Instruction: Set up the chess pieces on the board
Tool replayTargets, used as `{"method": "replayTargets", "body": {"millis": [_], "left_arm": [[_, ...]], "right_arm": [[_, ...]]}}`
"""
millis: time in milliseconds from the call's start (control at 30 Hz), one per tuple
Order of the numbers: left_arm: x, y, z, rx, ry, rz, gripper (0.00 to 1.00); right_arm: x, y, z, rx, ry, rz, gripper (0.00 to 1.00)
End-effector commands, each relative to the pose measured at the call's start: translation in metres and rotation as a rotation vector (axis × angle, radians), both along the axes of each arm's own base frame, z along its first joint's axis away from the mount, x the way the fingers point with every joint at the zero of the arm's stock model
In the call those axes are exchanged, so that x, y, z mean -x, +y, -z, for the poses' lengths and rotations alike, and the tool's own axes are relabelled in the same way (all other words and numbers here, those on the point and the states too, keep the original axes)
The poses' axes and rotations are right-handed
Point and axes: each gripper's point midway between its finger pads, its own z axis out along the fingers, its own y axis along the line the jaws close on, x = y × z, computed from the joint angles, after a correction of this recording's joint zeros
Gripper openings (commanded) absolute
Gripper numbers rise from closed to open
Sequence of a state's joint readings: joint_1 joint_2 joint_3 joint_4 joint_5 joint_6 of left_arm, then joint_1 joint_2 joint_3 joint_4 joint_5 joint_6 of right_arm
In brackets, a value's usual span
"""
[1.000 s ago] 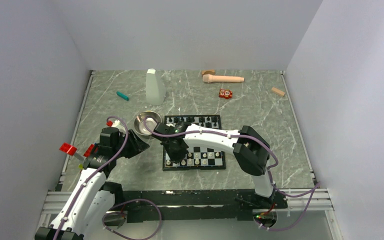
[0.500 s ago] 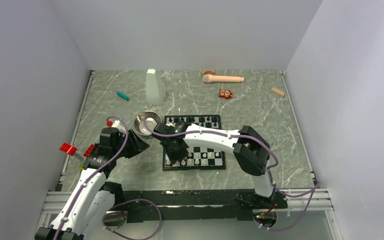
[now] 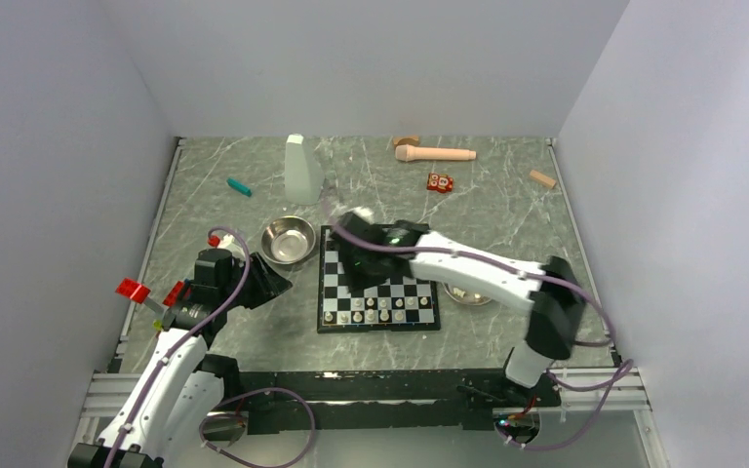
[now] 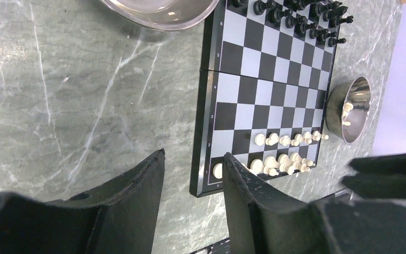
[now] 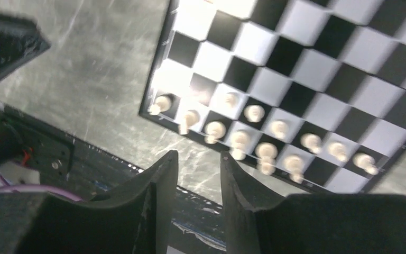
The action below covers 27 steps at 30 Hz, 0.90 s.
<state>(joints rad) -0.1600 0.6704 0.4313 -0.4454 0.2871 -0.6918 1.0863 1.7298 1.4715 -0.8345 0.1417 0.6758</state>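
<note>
A grey-green marbled desk is seen carrying a small black-and-white checkered chessboard with a black border, laid near the middle, toward the near edge. The right gripper is held over the board's far left part and is blurred in the overhead view. In its wrist view the jaws are seen partly open, with nothing between them. The left gripper is held over the desk just left of the board. Its jaws are likewise parted about halfway and nothing is gripped.

One round shiny steel bowl is placed just beside the board's far left corner. A second steel bowl is placed at the board's right edge, and a few cream pieces are seen inside it.

Tiny cream chess pieces are lined up in two rows along the near edge of the board. Tiny black chess pieces are gathered along its far edge.
</note>
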Motion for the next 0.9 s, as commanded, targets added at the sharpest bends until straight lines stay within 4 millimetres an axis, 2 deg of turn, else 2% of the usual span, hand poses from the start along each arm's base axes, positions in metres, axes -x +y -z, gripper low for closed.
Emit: {"method": "replayTargets", "body": {"millis": [0,133,200,267,400,533,700,867], "left_arm": [[-0.008,-0.001,-0.011,0.002,-0.052,0.015,0.50],[-0.008,-0.001,-0.012,0.003,-0.056,0.019,0.49],[-0.009,-0.001,-0.011,0.001,-0.054,0.020,0.49],[-0.009,-0.002,-0.011,0.003,-0.054,0.022,0.50],[-0.010,-0.003,-0.013,0.008,-0.052,0.029,0.49],[-0.010,-0.002,-0.015,0.004,-0.061,0.026,0.49],[-0.009,-0.002,-0.014,0.004,-0.058,0.027,0.49],[-0.009,-0.003,-0.015,0.007,-0.059,0.027,0.49]], "right_arm": [[-0.046,-0.085,-0.019,-0.047,-0.045,0.332,0.39],[-0.057,-0.182,0.007,0.004,-0.007,0.563,0.40],[-0.055,-0.214,0.018,0.054,0.010,0.623,0.43],[-0.050,-0.235,0.032,0.094,0.046,0.659,0.46],[-0.048,-0.263,0.058,0.105,0.094,0.729,0.47],[-0.050,-0.277,0.072,0.102,0.110,0.768,0.47],[-0.055,-0.286,0.083,0.130,0.115,0.779,0.47],[-0.067,-0.286,0.086,0.111,0.089,0.784,0.45]]}}
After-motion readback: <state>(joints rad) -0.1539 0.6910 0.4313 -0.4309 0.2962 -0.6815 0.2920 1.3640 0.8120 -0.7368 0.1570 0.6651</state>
